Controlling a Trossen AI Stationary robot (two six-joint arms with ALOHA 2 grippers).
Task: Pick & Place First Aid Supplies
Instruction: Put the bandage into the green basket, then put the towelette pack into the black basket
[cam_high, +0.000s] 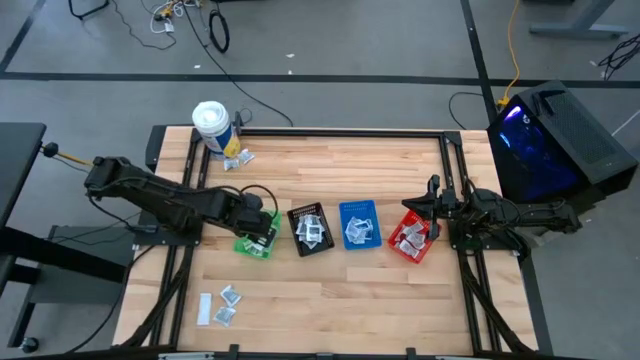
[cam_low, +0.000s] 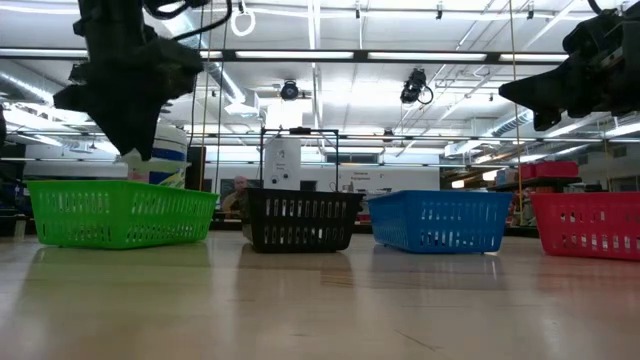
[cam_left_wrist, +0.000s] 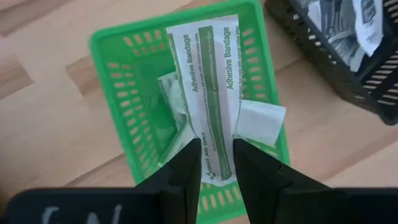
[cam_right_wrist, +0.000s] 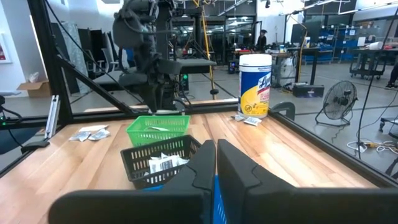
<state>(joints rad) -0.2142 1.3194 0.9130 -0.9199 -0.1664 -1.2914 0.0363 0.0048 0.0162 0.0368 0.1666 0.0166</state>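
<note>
2 fingers of left gripper (cam_left_wrist: 216, 163) pinch bandage strip (cam_left_wrist: 210, 93) — strip hangs over green bin (cam_left_wrist: 118, 87), above sachets already inside. Beyond: black bin (cam_high: 310, 229), blue bin (cam_high: 359, 223), red bin (cam_high: 411, 238) — right gripper (cam_high: 436, 203) closed, empty, above red bin.

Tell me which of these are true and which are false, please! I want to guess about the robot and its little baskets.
1. The left gripper is pinching an adhesive bandage packet over the green bin. True.
2. The bins stand in a row: green, black, blue, red. True: black bin, blue bin, red bin.
3. The white tub sits inside the red bin. False: it stands on the table near the far edge, apart from the bins.
4. The right gripper holds a packet. False: its fingers are shut on nothing.
5. All the packets are already in bins. False: loose packets lie near the front left of the table.
</note>
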